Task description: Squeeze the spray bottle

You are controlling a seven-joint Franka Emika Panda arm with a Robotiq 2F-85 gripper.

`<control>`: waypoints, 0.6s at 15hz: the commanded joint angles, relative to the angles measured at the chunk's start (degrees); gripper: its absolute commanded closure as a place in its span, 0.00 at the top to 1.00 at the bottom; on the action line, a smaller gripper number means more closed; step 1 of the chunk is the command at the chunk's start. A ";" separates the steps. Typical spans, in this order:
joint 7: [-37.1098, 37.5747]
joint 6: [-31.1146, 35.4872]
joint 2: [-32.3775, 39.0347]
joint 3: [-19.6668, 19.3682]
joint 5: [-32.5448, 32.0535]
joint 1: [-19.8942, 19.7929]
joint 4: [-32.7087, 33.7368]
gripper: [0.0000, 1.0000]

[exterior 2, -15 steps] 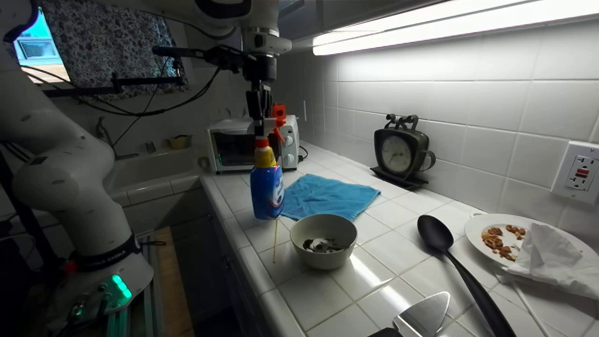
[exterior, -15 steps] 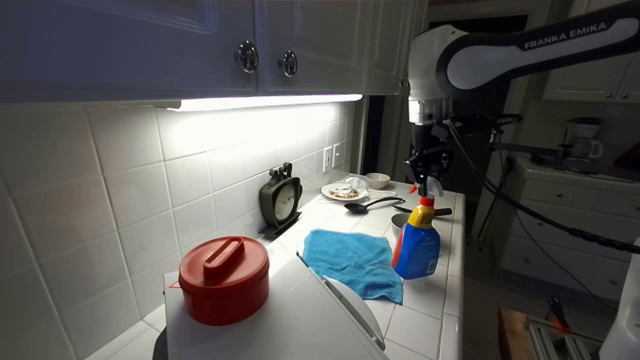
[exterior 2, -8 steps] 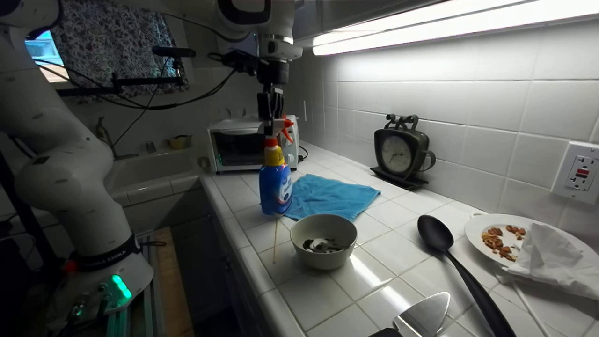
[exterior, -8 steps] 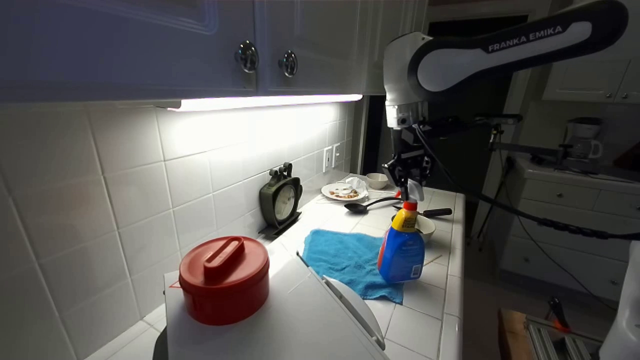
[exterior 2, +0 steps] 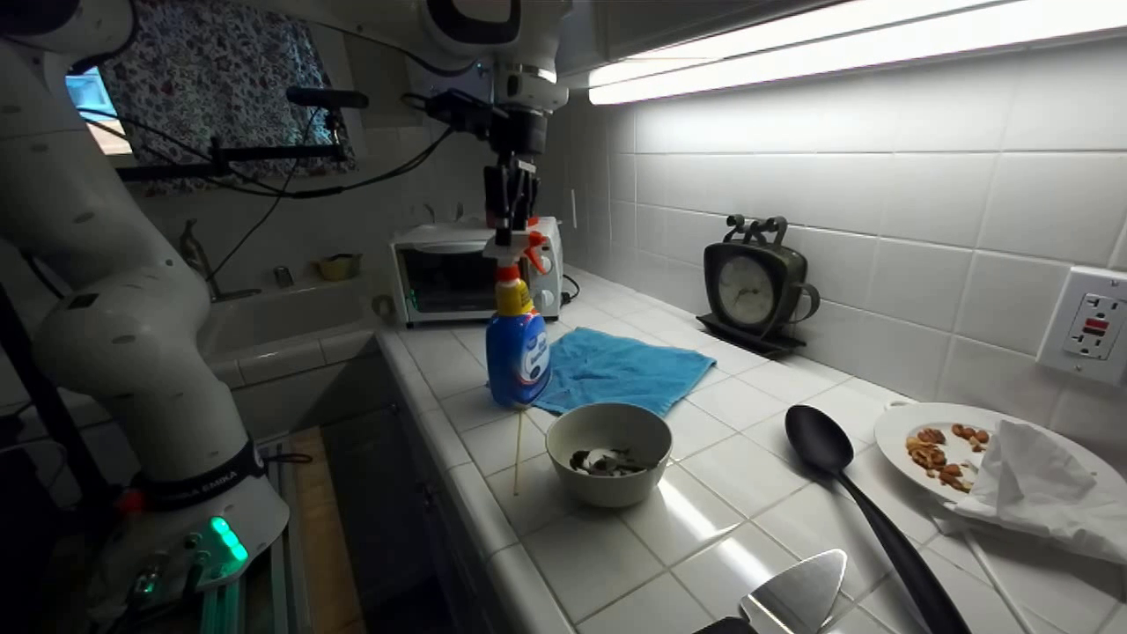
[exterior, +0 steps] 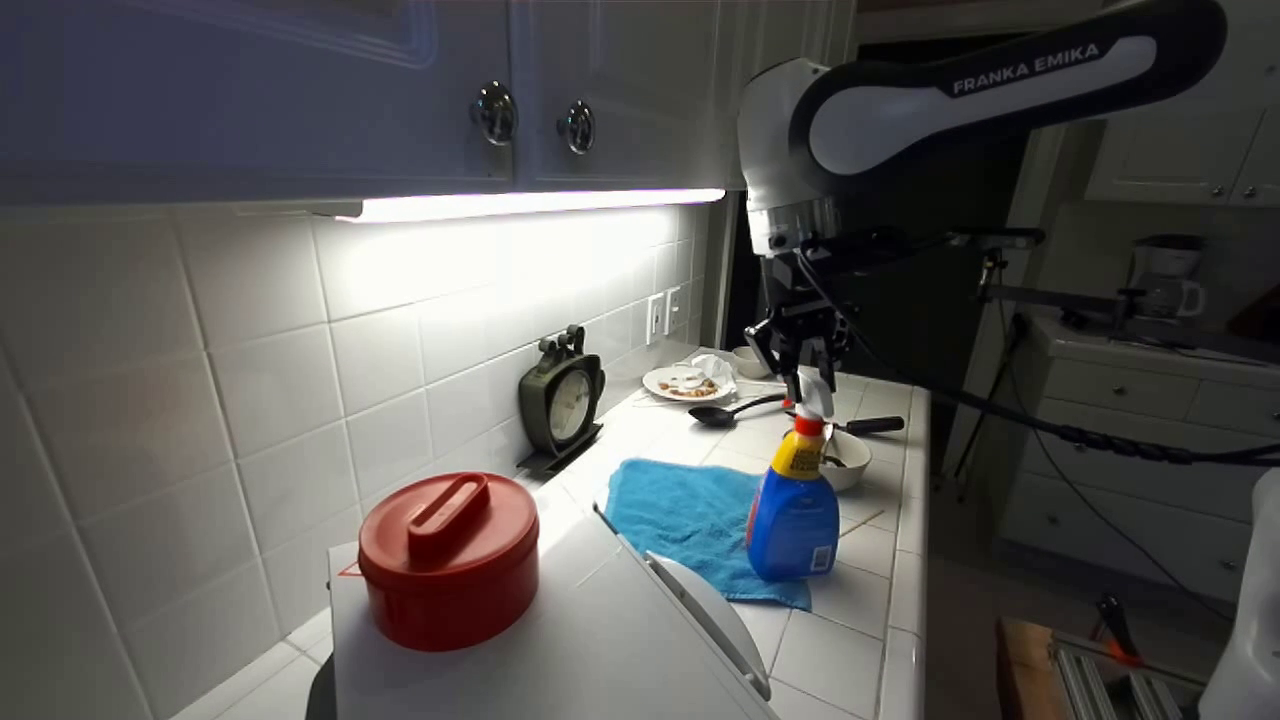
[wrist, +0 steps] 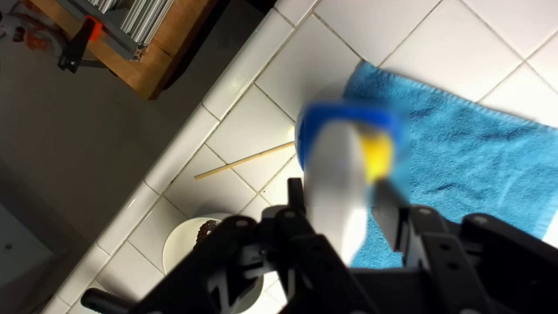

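1. The gripper (wrist: 342, 198) is straddling the white head (wrist: 335, 181) of the spray bottle (exterior: 793, 525), its jaws standing apart — presumably leaving room for squeezing.
2. The bottle is apparently standing on the tabletop (exterior 2: 590, 563) at the blue towel's (exterior 2: 629, 365) edge, probably for steadiness.
3. The head is blurring in the wrist view; nothing is showing whether the red trigger (exterior 2: 535, 255) is sitting between the fingers (wrist: 295, 192) — or towel is reaching beneath.
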 commanded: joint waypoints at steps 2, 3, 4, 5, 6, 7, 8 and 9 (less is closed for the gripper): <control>2.54 -5.70 1.06 -0.38 0.39 0.57 5.37 0.84; 2.51 -5.88 0.86 -0.45 0.47 0.57 5.73 0.92; 2.37 -6.12 0.49 -0.57 0.58 0.54 5.94 0.98; 2.13 -5.99 0.14 -0.64 0.44 0.53 6.00 1.00; 1.89 -5.84 -0.31 -0.65 -0.15 0.51 5.86 1.00; 1.61 -5.15 -0.89 -0.88 -0.21 0.38 5.31 1.00; 1.47 -4.77 -1.12 -1.10 -0.25 0.25 5.00 1.00; 0.96 -3.90 -1.47 -1.46 0.12 0.11 4.18 1.00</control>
